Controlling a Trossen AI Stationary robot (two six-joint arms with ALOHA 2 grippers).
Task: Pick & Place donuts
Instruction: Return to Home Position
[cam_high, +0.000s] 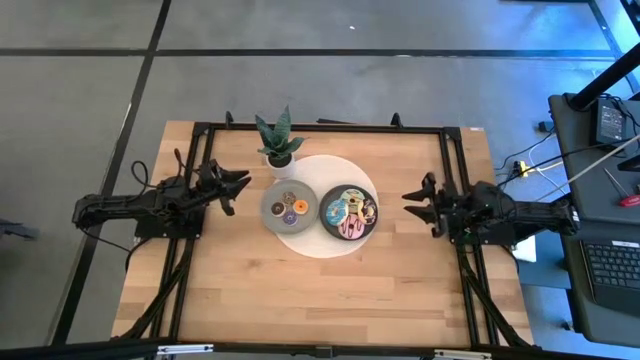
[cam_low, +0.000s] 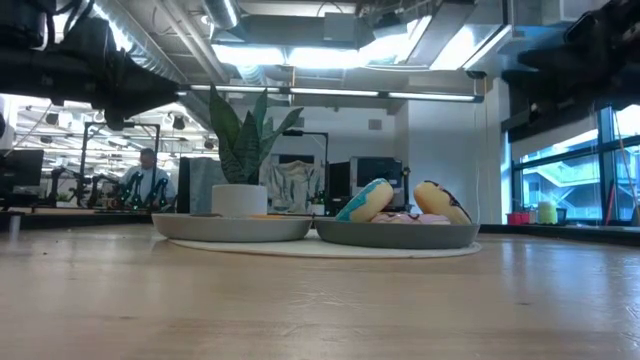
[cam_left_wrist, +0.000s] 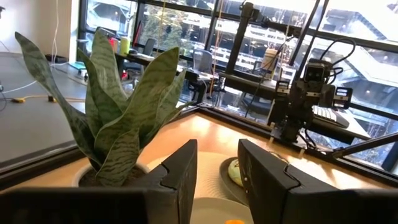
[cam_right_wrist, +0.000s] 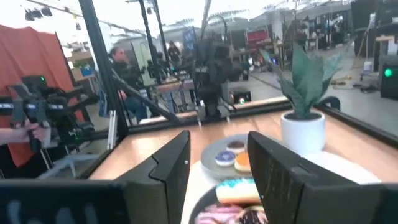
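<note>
Two plates sit side by side on a round white mat (cam_high: 310, 245). The grey plate (cam_high: 266, 210) holds four small donuts (cam_high: 290, 208): two brown, one purple-blue and one orange. The dark plate (cam_high: 323, 215) carries a pile of several larger donuts (cam_high: 350, 212), among them pink, blue and pale green. In the low view the piled donuts (cam_low: 366, 200) rise above the plate's rim. My left gripper (cam_high: 238, 192) hovers open left of the grey plate. My right gripper (cam_high: 415, 212) hovers open right of the dark plate. Past my right gripper (cam_right_wrist: 217, 155) the small donuts (cam_right_wrist: 227, 157) show.
A potted snake plant (cam_high: 280, 140) stands on the mat's far edge, just behind the grey plate and close to my left gripper (cam_left_wrist: 217, 165). A black frame (cam_high: 320, 127) rims the table. Bare wood lies toward the near edge. People show in the room behind.
</note>
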